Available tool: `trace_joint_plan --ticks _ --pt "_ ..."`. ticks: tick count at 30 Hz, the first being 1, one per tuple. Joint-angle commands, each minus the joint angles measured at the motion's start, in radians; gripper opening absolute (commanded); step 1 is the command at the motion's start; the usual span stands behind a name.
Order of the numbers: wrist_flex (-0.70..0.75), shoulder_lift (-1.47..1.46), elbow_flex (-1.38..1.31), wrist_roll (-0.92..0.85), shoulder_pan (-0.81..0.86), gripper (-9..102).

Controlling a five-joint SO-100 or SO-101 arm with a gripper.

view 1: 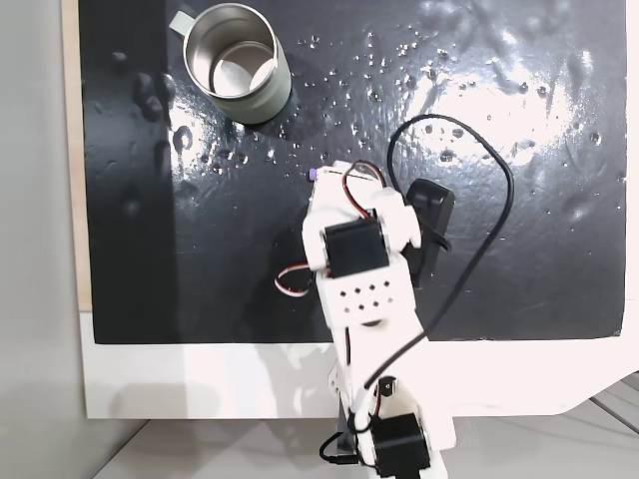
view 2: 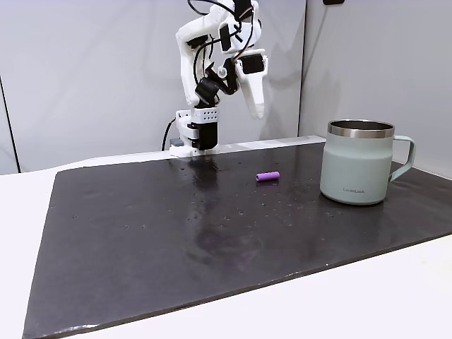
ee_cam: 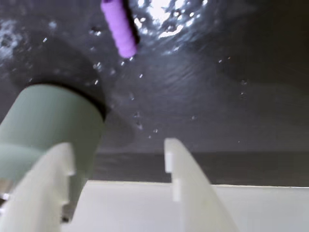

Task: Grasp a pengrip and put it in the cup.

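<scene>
Approach step, I judge: my gripper (ee_cam: pixel 118 159) hangs above the mat (view 2: pixel 176 247), fingers seemingly spread and empty, the pengrip (view 2: pixel 268 176) lying near the cup (view 2: pixel 357 166), so next I must descend over it.

One fixed view looks straight down; another faces the arm (view 2: pixel 219 78) from table level. Both share the black mat (view 1: pixel 519 249) and cup (view 2: pixel 357 166); the wrist view hovers close above it.

At the top of the frame the purple pengrip (ee_cam: pixel 119 26) lies on the dark, wet tabletop (ee_cam: pixel 217 96). The pale green cup (ee_cam: pixel 48 130) fills the left. The hand (ee_cam: pixel 118 157), fingers apart, reaches up from the bottom edge.
</scene>
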Motion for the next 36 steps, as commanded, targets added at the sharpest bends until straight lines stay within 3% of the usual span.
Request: trace_joint_plan --ticks 1,22,36 --pt "-0.041 -0.041 -0.067 0.032 0.009 24" --pt "-0.365 -0.371 0.029 0.026 0.005 25" --pt "-0.502 -0.506 0.098 0.009 -0.023 23"
